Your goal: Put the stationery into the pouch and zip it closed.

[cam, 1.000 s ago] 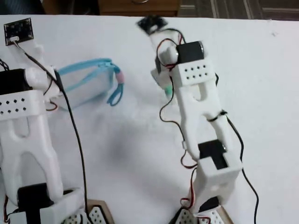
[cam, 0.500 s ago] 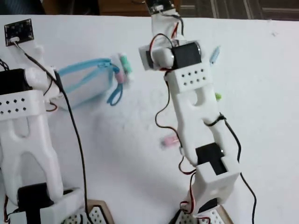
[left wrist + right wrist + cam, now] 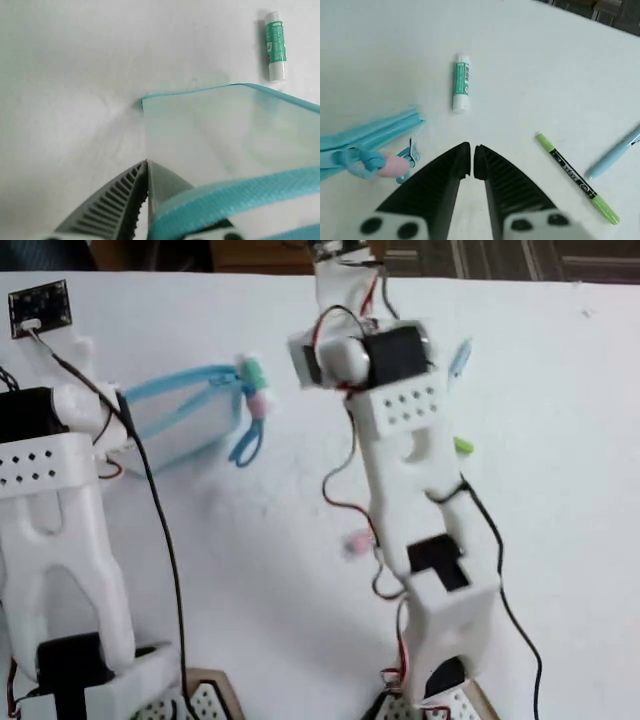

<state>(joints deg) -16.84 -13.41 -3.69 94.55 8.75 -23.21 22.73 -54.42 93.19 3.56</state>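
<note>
Pouch (image 3: 185, 420) of clear plastic with blue trim lies on the left part of the white worktop (image 3: 560, 390), nearer to its far edge. Its zipper end, with a pink pull charm (image 3: 258, 405), points toward the middle of the worktop. The left arm's fingers (image 3: 142, 175) are clenched on the other end of the pouch, and the clear wall goes into the seam between them.

A green and white glue stick (image 3: 250, 373) lies just beside the zipper end, on the side of the far edge. A green highlighter (image 3: 463, 447) and a light blue pen (image 3: 459, 358) lie on the right half of the worktop, near each other but apart. A small pink thing (image 3: 355, 543) lies near the middle; I cannot tell what it is.

The right arm's fingers (image 3: 465, 155) hang above the bare worktop between the glue stick and the highlighter. They are pressed almost together and grasp nothing.
</note>
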